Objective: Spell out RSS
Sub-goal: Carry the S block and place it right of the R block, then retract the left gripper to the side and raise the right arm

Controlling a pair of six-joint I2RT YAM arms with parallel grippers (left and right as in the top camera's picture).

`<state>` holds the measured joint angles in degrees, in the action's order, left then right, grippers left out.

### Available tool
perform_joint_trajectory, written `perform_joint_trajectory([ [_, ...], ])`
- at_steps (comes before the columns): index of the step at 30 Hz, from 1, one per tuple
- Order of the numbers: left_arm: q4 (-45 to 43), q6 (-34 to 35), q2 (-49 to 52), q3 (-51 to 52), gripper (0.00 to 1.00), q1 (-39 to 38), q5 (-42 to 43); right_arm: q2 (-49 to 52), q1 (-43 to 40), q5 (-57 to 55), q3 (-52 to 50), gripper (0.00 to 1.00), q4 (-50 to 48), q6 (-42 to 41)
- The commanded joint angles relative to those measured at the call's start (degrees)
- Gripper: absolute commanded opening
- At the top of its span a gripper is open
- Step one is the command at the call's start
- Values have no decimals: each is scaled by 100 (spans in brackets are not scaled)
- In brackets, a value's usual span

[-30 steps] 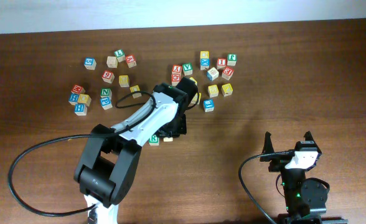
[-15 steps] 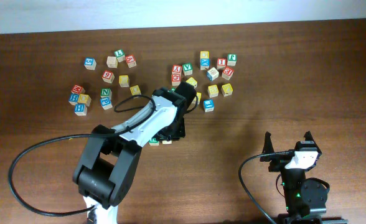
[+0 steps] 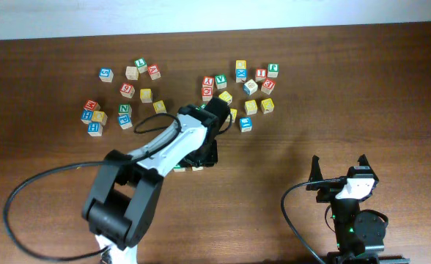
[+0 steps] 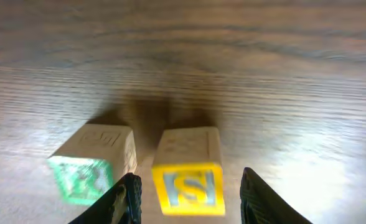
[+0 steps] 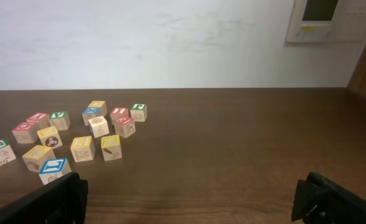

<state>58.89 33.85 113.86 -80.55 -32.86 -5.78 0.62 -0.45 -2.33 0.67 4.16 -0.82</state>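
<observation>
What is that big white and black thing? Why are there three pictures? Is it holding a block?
Those are two robot arms at a wooden table. One picture looks down from above; the other two come from small cameras on each arm's wrist. Many letter blocks lie scattered on the far side. The left tool stands open around a yellow S block, with a green block close beside it. It grips nothing. The right tool is open and empty, near the front edge.

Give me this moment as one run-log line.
left gripper open, fingers astride yellow S block | yellow S block beside green block | right gripper open, parked | RSS incomplete
</observation>
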Motion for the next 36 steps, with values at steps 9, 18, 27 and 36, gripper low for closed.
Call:
perform_joint_trajectory([
  [9, -7, -402, -1565, -787, 51, 151, 181, -42, -48, -4, -35, 98, 35, 39],
  [18, 201, -719, -1926, -1410, 99, 2343, -24, -42, -48, -4, -35, 98, 33, 39],
  [27, 704, -719, -1917, -1410, 99, 4076, -26, -42, 42, 4063, -35, 98, -946, -2632],
  [36, 741, -717, -1917, -1410, 99, 4505, -61, 181, 42, 2686, 697, 98, -3331, -3762],
])
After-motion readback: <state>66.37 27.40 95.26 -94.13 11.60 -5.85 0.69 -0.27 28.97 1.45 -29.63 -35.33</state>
